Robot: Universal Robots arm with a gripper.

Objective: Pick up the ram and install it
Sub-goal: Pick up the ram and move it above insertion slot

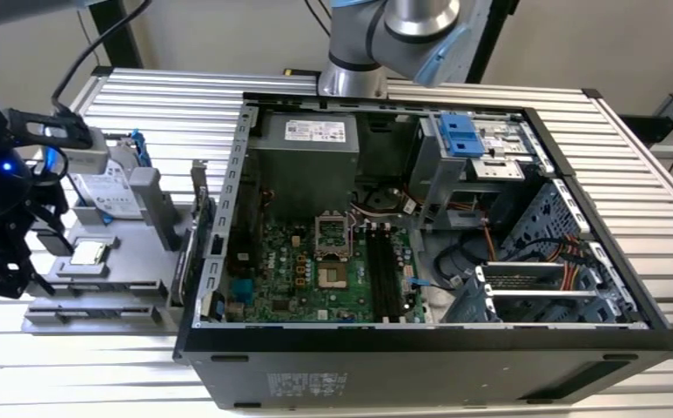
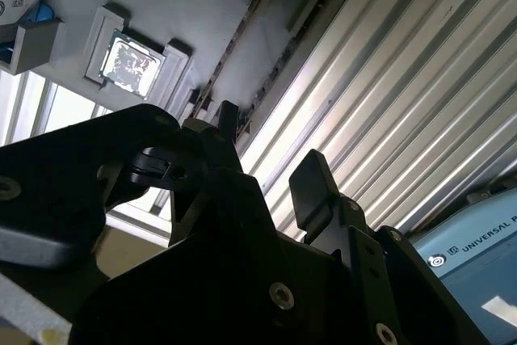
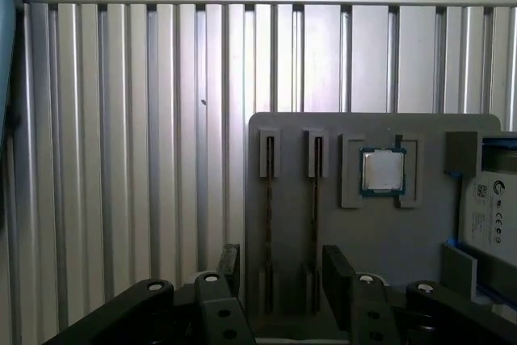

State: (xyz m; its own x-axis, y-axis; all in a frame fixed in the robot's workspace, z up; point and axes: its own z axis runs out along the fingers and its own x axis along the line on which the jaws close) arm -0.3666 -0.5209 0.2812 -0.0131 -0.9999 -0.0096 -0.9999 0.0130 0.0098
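- The step in hand, as I judge it, is the approach for the pick. The gripper [image 3: 284,274] is released, its two fingers [image 3: 230,266] are spread and hold nothing, and it is nearest to the grey parts tray [image 3: 380,240].
- The ram [image 3: 269,216] stands on its thin edge in a narrow slot of this tray. A second similar stick [image 3: 316,216] stands in the neighbouring slot, and the CPU chip [image 3: 382,171] sits just beside it.
- To do it well, the gripper should centre on one stick only. In the first wrist view both slots lie between the fingers, so closing here could catch two sticks or the slot walls.
- The fingers should press the flat faces near the middle of the stick's length. The pull should go straight out of the slot, because such a thin board probably jams if it is tilted.
- Pose: in the exterior view the arm's base [image 1: 353,78] rises at 12 o'clock of the computer case [image 1: 429,366]. The wrist hangs at 9 o'clock of the case, over the tray's outer side.
- Whether the fingertips touch the tray, I cannot tell.
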